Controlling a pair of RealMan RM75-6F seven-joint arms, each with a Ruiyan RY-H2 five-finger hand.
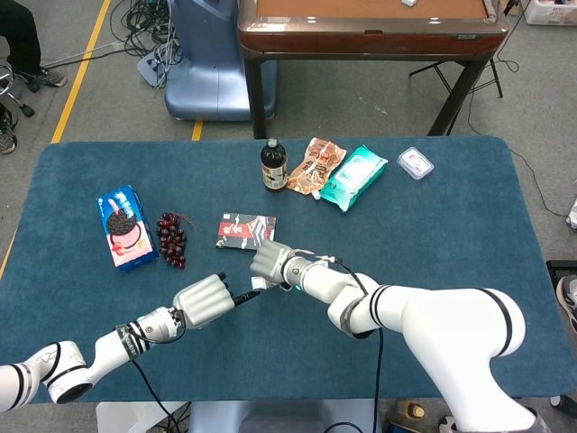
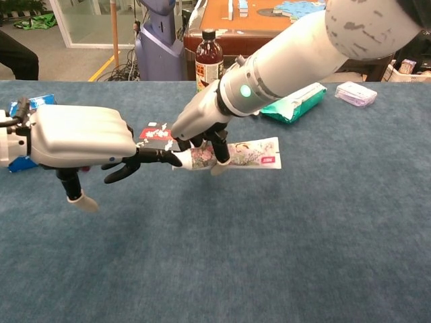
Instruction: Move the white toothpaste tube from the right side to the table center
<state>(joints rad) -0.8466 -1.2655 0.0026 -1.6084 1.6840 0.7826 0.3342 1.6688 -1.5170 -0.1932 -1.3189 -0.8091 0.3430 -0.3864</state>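
Observation:
The white toothpaste tube [image 2: 249, 153], printed with flowers, is held up above the table's middle, its cap end pointing left. My right hand [image 2: 202, 128] grips it from above near the cap end. In the head view the right hand [image 1: 270, 262] hides nearly all of the tube. My left hand [image 2: 81, 138] hovers just left of it, fingers apart and holding nothing. One dark fingertip [image 2: 168, 158] reaches the cap. The left hand [image 1: 206, 299] sits front-left of the right one in the head view.
A dark snack packet [image 1: 245, 230] lies just behind the hands. Grapes [image 1: 171, 239] and a blue cookie box [image 1: 123, 227] are to the left. At the back stand a brown bottle [image 1: 274, 166], a snack bag [image 1: 317, 166], teal wipes [image 1: 353, 177] and a small clear box [image 1: 415, 162].

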